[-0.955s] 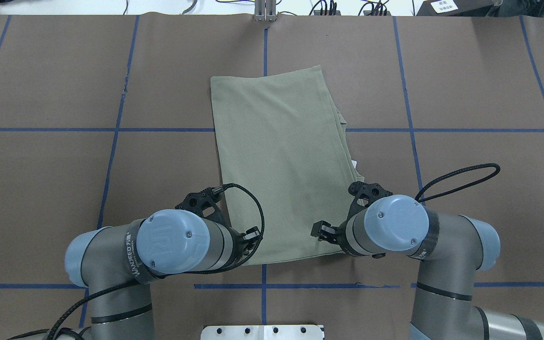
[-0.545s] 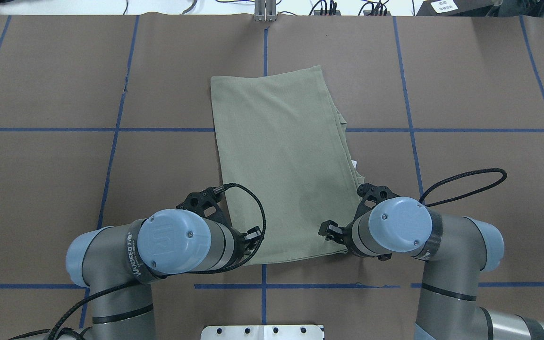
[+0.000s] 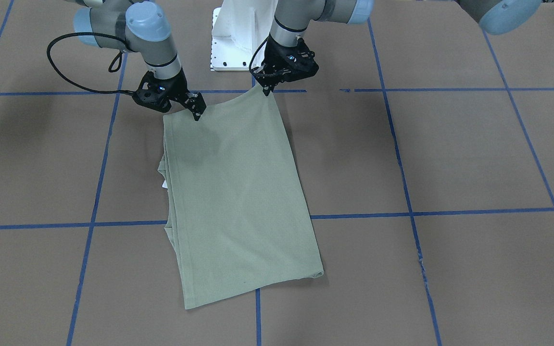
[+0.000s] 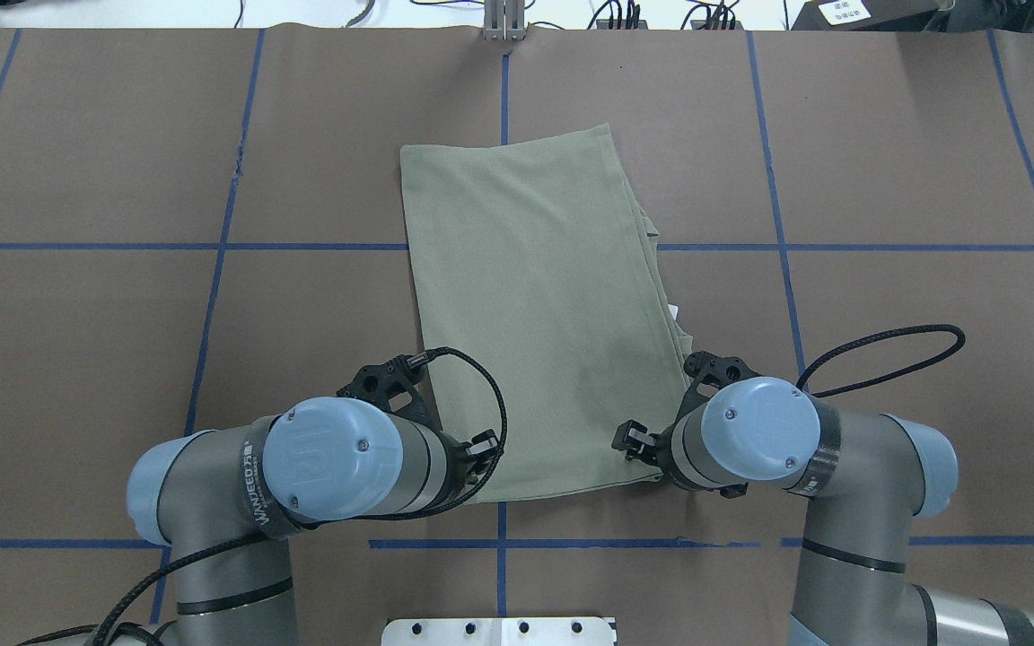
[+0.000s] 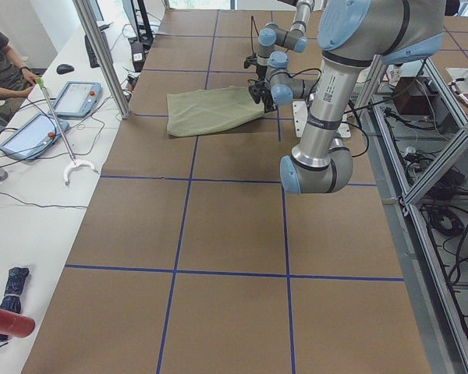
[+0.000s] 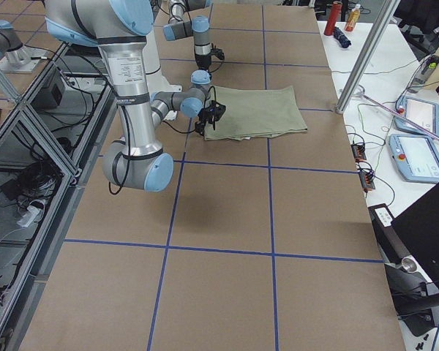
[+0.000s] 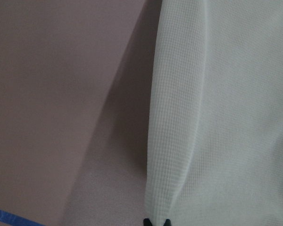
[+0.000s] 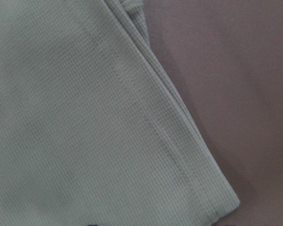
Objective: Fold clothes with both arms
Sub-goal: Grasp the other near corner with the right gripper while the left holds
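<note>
The sage-green shirt (image 4: pixel 544 314) lies folded into a long rectangle on the brown table, also seen in the front view (image 3: pixel 238 192). A white tag (image 4: pixel 676 310) peeks out at its right edge. My left gripper (image 3: pixel 267 90) is shut on the shirt's near left corner, which rises slightly off the table; in the left wrist view the fingertips (image 7: pixel 155 222) pinch the fabric edge (image 7: pixel 179 141). My right gripper (image 3: pixel 196 114) hovers over the near right corner, open, and the shirt (image 8: pixel 85 117) lies flat beneath it. In the overhead view both wrists hide the fingers.
Blue tape lines (image 4: pixel 212 296) grid the brown table cover. The white pedestal base (image 3: pixel 238 33) stands just behind the shirt's near edge. A metal post (image 4: pixel 503 22) rises at the far edge. A seated person (image 5: pixel 4 62) and tablets (image 5: pixel 78 97) are at a side table.
My right arm has shifted to the right and a little toward the robot's base, to the shirt's near right corner. The left arm has barely moved.
</note>
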Available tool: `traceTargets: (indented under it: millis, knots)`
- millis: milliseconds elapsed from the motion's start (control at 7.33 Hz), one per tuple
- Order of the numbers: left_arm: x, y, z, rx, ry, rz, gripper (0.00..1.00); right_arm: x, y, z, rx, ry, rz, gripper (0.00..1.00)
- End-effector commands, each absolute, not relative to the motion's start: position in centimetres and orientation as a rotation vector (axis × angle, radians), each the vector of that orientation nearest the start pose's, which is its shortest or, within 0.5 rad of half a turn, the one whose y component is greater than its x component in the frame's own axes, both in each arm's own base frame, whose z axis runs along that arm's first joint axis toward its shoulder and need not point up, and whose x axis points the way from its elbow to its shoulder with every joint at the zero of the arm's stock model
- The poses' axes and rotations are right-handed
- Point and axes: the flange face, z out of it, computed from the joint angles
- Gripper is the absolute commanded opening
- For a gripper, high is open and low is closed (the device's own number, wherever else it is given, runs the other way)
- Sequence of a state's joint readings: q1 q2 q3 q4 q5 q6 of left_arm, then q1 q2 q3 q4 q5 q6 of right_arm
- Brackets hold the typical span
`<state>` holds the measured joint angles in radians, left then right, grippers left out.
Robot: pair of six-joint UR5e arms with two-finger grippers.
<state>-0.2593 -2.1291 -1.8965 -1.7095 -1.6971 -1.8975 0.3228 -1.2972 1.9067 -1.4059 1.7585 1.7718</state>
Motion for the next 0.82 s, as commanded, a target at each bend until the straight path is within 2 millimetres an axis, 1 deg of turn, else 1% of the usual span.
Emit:
traceTargets:
  millis: [0,136,273,409,545,682]
  knots:
    - [55.8,-27.3,18.6,-0.151,1.028,-0.469,0.00,-51.3,-29.1,34.9,-0.141,-0.776,0.437,0.32]
    - [55.8,-27.3,18.6,-0.151,1.028,-0.469,0.00,-51.2,-29.2,34.7,-0.142,-0.772,0.439,0.15]
    - [55.8,-27.3,18.6,-0.151,1.028,-0.469,0.00,-51.2,-29.3,34.4,-0.144,-0.772,0.438,0.03]
    - [55.9,-27.3,18.6,-0.151,1.026,-0.469,0.00,-51.2,-29.3,34.1,-0.147,-0.768,0.435,0.00]
    - [55.9,-27.3,18.7,-0.150,1.025,-0.469,0.00,-51.6,-29.7,32.3,-0.145,-0.770,0.440,0.00]
    - [55.9,-27.3,18.7,-0.152,1.024,-0.468,0.00,-51.5,-30.0,30.4,-0.142,-0.791,0.450,0.00]
